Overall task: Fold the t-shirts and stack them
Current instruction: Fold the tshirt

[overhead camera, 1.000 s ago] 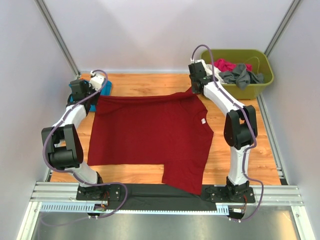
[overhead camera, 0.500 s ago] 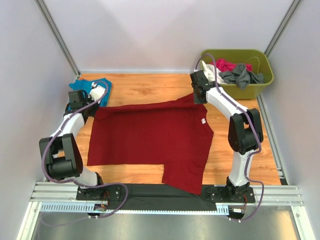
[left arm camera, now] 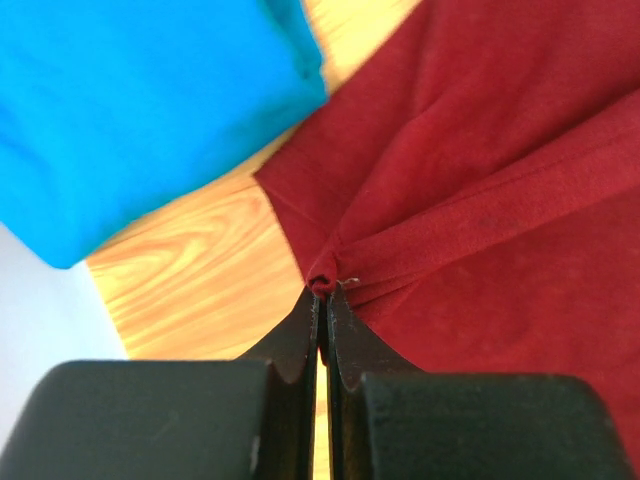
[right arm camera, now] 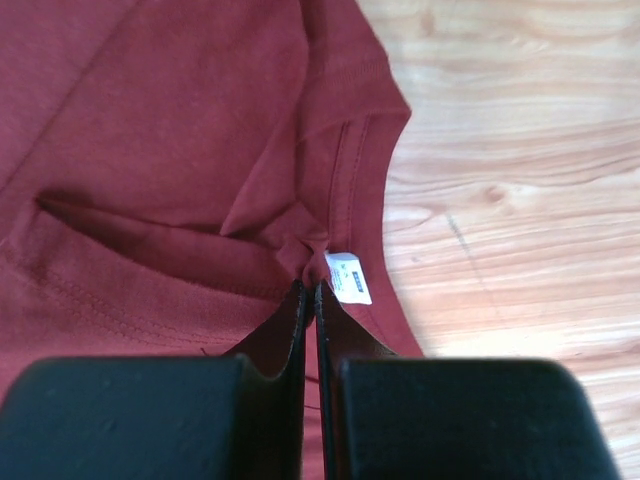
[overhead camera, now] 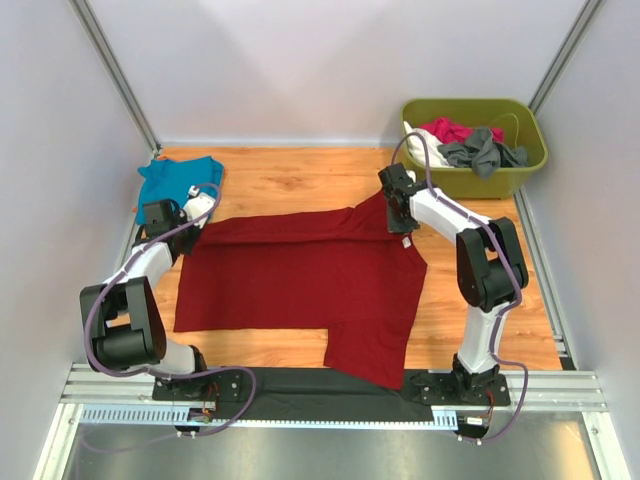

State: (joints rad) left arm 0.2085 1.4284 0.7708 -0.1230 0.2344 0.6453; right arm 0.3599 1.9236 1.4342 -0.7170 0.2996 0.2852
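On table, two t-shirts, one bin

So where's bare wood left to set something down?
The widest free patch is the far strip of table between the teal shirt and the green bin. A narrower one lies right of the dark red shirt, partly under the right arm. Crowded: the far-left corner, where the left gripper pinches that shirt beside the teal shirt.

Far right of me: olive-green plastic bin at corner of light wooden desk; heap of pink, white, dark grey garments inside.
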